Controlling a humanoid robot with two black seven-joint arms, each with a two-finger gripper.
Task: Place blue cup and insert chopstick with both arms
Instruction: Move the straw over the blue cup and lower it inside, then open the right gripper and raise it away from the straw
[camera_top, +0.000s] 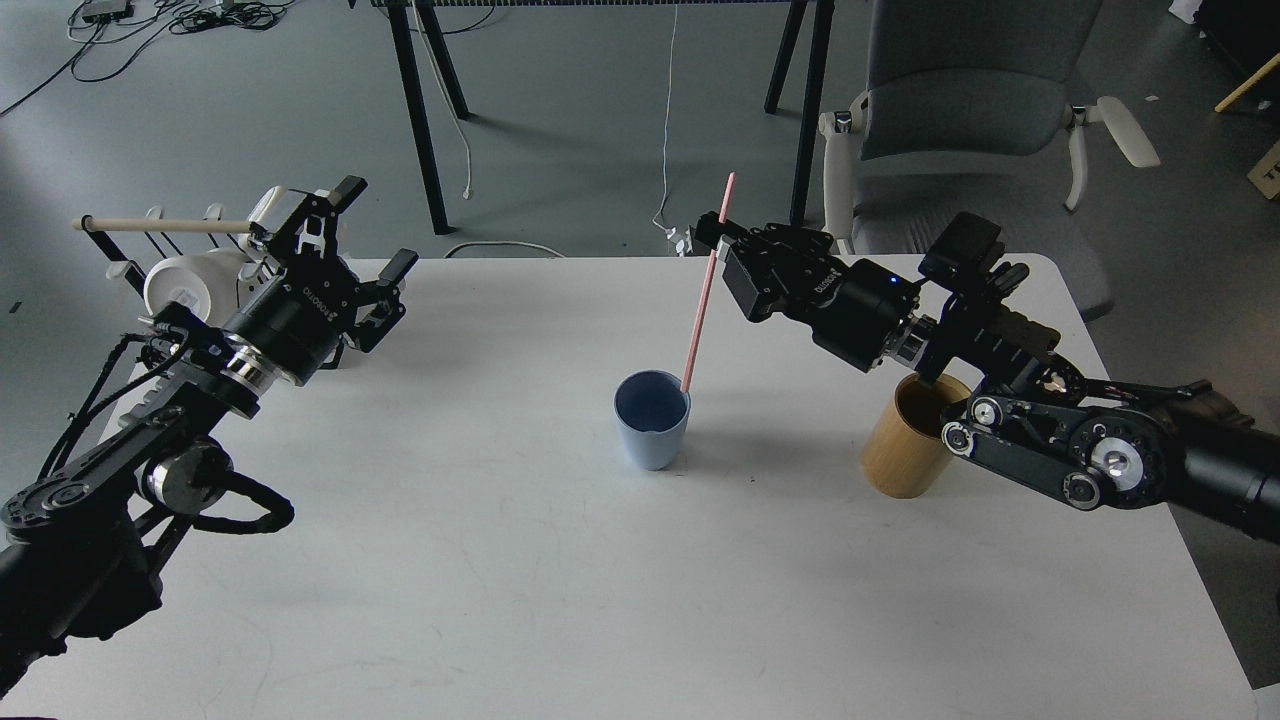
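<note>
ROBOTIQ is printed on both wrists. The left gripper (375, 240) hovers over the desk (500, 560) with fingers (400, 268) spread wide, holding nothing, just in front of the white mugs (185, 285) and rack rod (160, 225). Right of it the cup (651, 420) stands upright. The right gripper (716, 250) pinches the chopstick (706, 290), whose lower end is just at the cup's rim, below those fingers. A wooden cylinder (905, 450) stands under the right arm.

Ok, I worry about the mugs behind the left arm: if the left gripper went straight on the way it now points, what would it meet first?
Probably nothing nearby, neither the white mug on the rack nor the rack's wooden rod: the left gripper, fingers spread, points up and away beside them. Depth is unclear, but it should pass to their right.
</note>
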